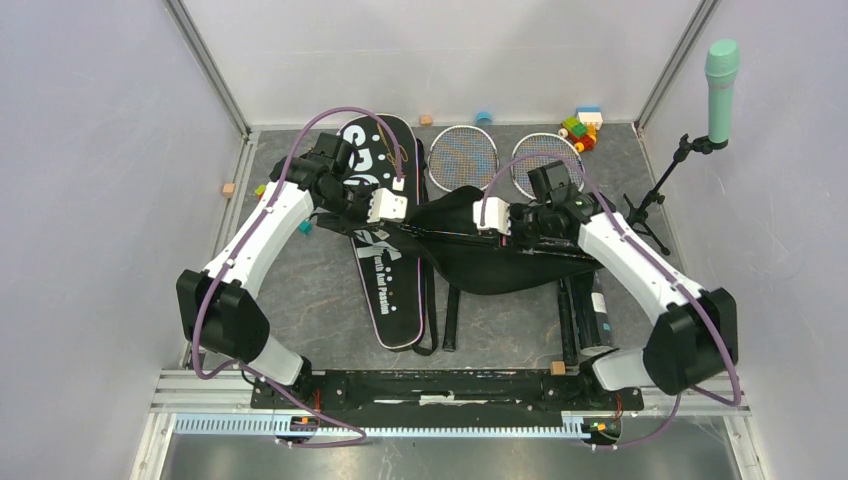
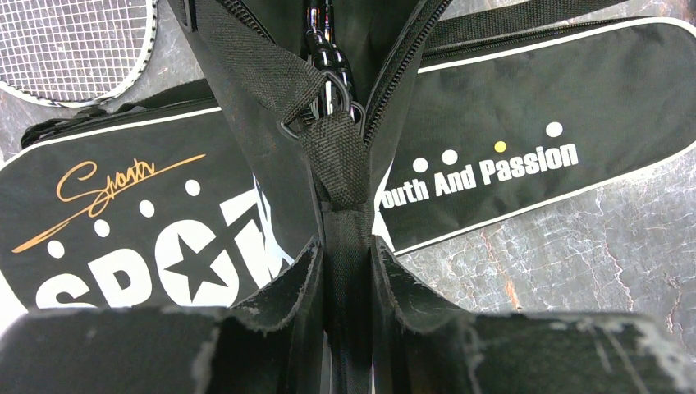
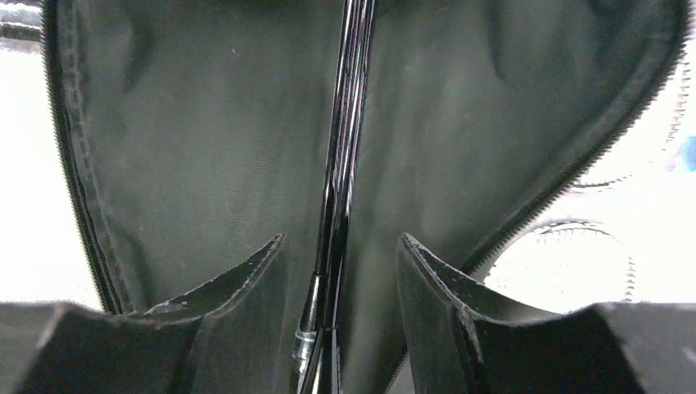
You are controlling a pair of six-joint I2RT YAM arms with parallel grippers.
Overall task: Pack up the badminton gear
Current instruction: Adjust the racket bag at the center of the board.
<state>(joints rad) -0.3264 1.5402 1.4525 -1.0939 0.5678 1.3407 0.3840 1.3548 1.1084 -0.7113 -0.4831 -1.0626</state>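
An open black racket bag [image 1: 500,262] lies crosswise mid-table, over a second black bag [image 1: 395,290] lettered "SPORT". Two rackets' stringed heads [image 1: 463,157] [image 1: 545,160] stick out behind the open bag, their shafts [image 3: 349,123] running beneath it. My left gripper [image 1: 392,207] [image 2: 349,271] is shut on the open bag's webbing strap [image 2: 345,164] at its left end. My right gripper [image 1: 490,218] [image 3: 341,246] is open inside the bag mouth, a finger on each side of the thin black poles without touching them.
A mint-green microphone [image 1: 722,75] on a black stand rises at the right wall. Coloured toy blocks [image 1: 580,125] sit at the back right, with single blocks along the back and left edges. A long black tube [image 1: 598,318] lies near the right arm's base.
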